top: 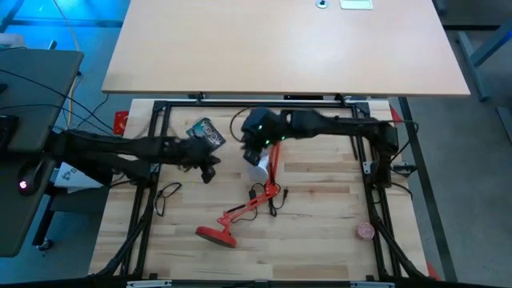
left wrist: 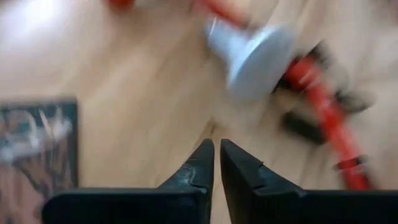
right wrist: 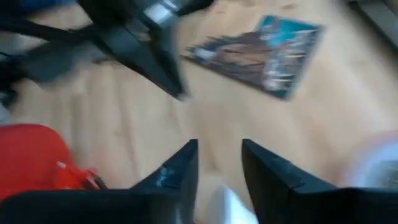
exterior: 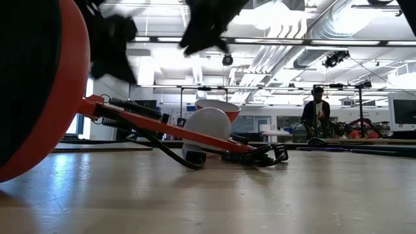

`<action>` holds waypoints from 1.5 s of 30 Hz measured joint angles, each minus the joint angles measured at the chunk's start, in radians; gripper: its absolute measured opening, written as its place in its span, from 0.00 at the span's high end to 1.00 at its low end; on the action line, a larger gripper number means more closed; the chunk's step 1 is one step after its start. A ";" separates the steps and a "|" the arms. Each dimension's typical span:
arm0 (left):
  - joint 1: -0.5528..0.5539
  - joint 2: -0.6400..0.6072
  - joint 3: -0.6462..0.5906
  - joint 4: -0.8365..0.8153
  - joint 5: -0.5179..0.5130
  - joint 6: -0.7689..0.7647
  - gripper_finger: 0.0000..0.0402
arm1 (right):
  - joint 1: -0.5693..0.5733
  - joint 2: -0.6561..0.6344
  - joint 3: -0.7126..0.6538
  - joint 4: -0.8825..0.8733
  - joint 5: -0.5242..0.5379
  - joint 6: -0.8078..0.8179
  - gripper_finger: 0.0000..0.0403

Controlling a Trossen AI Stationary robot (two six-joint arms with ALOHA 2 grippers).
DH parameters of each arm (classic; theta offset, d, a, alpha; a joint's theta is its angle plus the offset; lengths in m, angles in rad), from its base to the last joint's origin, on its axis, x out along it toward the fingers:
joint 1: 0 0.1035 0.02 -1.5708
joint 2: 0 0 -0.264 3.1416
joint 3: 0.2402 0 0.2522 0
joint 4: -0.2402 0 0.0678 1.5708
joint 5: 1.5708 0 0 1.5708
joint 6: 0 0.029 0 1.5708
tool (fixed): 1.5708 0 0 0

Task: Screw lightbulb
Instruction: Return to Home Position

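The lightbulb (left wrist: 252,56), white with a narrow metal neck, lies on its side on the wooden table against the red lamp's arm (left wrist: 323,112); it also shows in the low view (exterior: 207,127) and the high view (top: 258,170). The lamp (top: 248,208) lies tipped over, its round base (top: 218,234) near the front and its shade (exterior: 218,104) behind the bulb. My left gripper (left wrist: 216,146) is shut and empty, hanging left of the bulb (top: 210,170). My right gripper (right wrist: 217,149) stands open just beyond the bulb (top: 256,148), above the table.
A teal-and-dark packet (top: 206,132) lies at the far left of the work area. The lamp's black cord (top: 168,196) lies bunched around the arm's joint. A small pinkish round thing (top: 366,232) sits near the right front. A person (exterior: 316,110) stands in the room beyond.
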 joint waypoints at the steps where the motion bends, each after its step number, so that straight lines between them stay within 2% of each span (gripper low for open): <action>1: 0.000 -0.047 0.004 0.006 -0.003 0.017 0.97 | 0.000 -0.010 0.048 -0.073 0.032 -0.020 0.72; 5: 0.000 -0.250 -0.007 0.123 -0.060 0.023 0.99 | -0.002 -0.046 0.212 -0.332 0.153 -0.071 0.94; 9: -0.008 -0.426 -0.157 0.389 -0.156 -0.077 1.00 | 0.001 -0.152 0.248 -0.478 0.238 0.003 0.98; 13: -0.035 -0.517 -0.360 0.688 -0.148 -0.108 1.00 | 0.033 -0.294 0.130 -0.590 0.351 0.150 1.00; 16: -0.059 -0.538 -0.473 0.791 -0.153 -0.141 1.00 | 0.052 -0.442 0.011 -0.650 0.359 0.322 1.00; 19: -0.072 -0.538 -0.545 0.883 -0.157 -0.128 1.00 | 0.078 -0.600 -0.106 -0.632 0.405 0.489 1.00; 22: -0.073 -0.538 -0.591 0.901 -0.159 -0.106 1.00 | 0.111 -0.734 -0.193 -0.555 0.459 0.607 1.00; 25: -0.067 -0.538 -0.645 0.907 -0.157 -0.088 1.00 | 0.147 -0.854 -0.272 -0.465 0.536 0.644 1.00; 27: -0.055 -0.535 -0.657 0.856 -0.150 -0.126 1.00 | 0.170 -0.922 -0.342 -0.416 0.580 0.671 1.00; 31: -0.036 -0.533 -0.656 0.883 -0.041 -0.129 1.00 | 0.216 -1.033 -0.533 -0.261 0.595 0.715 1.00; 35: -0.031 -0.534 -0.656 0.879 -0.018 -0.129 1.00 | 0.258 -1.110 -0.773 -0.035 0.579 0.726 1.00; 40: -0.030 -0.533 -0.656 0.868 -0.018 -0.135 1.00 | 0.234 -1.181 -1.055 0.297 0.549 0.661 1.00; 45: -0.030 -0.533 -0.656 0.865 -0.018 -0.135 1.00 | 0.126 -1.257 -1.297 0.675 0.370 0.475 1.00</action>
